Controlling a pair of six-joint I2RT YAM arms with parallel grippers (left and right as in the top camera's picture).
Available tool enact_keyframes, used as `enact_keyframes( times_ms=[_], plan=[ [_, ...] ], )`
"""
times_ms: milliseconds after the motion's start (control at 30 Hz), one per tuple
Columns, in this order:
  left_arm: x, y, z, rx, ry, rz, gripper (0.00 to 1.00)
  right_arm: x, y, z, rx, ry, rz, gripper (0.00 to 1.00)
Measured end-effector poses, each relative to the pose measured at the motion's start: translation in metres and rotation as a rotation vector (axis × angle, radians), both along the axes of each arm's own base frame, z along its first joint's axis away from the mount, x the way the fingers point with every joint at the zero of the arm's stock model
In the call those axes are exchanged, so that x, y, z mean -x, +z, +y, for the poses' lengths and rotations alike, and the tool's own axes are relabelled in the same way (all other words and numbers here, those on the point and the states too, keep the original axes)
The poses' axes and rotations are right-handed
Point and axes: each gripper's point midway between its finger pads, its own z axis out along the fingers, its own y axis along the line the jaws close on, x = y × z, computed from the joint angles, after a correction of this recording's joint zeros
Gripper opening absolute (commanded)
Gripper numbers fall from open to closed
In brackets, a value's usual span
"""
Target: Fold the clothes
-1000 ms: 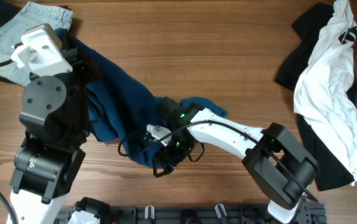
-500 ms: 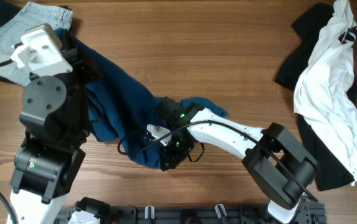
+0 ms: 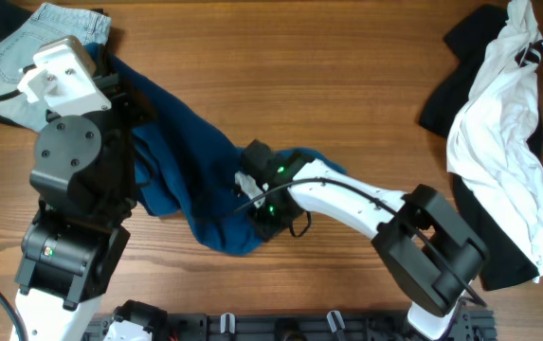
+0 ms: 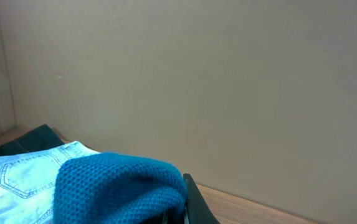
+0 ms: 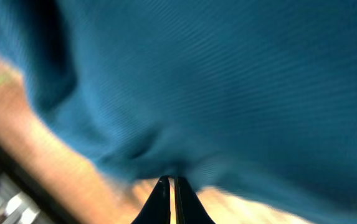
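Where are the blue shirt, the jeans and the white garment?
blue shirt (image 3: pixel 184 156), overhead view, on its bunched middle.
jeans (image 3: pixel 6 52), overhead view, on the pale denim.
white garment (image 3: pixel 498 142), overhead view, on its middle.

Shirt (image 3: pixel 181 156) ctr-left on table (image 3: pixel 347 76), jeans (image 3: pixel 20 52) far-left corner, garment pile (image 3: pixel 498 142) far rt.

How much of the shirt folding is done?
Nothing looks folded yet: the shirt lies bunched in a crooked strip. In hand: the left gripper seems to pinch its far end, and the right gripper is shut on its near edge. Left: spreading it flat and every fold.
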Motion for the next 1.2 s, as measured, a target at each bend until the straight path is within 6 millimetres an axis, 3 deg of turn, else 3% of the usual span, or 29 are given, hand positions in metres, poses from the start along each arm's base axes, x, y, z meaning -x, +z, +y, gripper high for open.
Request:
enact_keyframes(
  times_ms=[133,233,300,367,433,667,733,867,1033,1200],
  plan=[
    [0.000,0.000,0.000,0.000,0.000,0.000,0.04,-0.032,0.033,-0.005,-0.009,-0.049,-0.132,0.05],
    [0.000,0.000,0.000,0.000,0.000,0.000,0.04,-0.059,0.090,-0.004,-0.077,-0.086,-0.273,0.08],
    [0.000,0.000,0.000,0.000,0.000,0.001,0.04,-0.066,0.122,-0.006,-0.117,-0.102,-0.326,0.68],
    [0.000,0.000,0.000,0.000,0.000,0.001,0.04,-0.065,0.140,-0.009,-0.141,-0.119,-0.336,0.87],
    [0.000,0.000,0.000,0.000,0.000,0.000,0.04,-0.061,0.140,-0.010,-0.147,-0.124,-0.312,0.87],
    [0.000,-0.002,0.000,-0.003,0.000,0.008,0.04,-0.015,0.074,-0.012,-0.142,-0.103,-0.058,0.87],
    [0.000,-0.002,0.000,-0.002,0.000,0.007,0.04,-0.004,0.066,-0.009,-0.174,-0.094,0.001,0.85],
    [0.000,-0.002,0.000,-0.003,0.000,0.008,0.04,0.013,0.069,0.005,-0.281,-0.071,0.097,0.88],
    [0.000,-0.006,-0.001,-0.009,-0.004,0.025,0.04,0.031,0.087,0.023,-0.443,-0.025,0.216,0.92],
    [0.001,-0.013,-0.001,-0.017,-0.008,0.054,0.04,0.018,0.077,0.017,-0.441,-0.083,0.253,0.93]
  ],
)
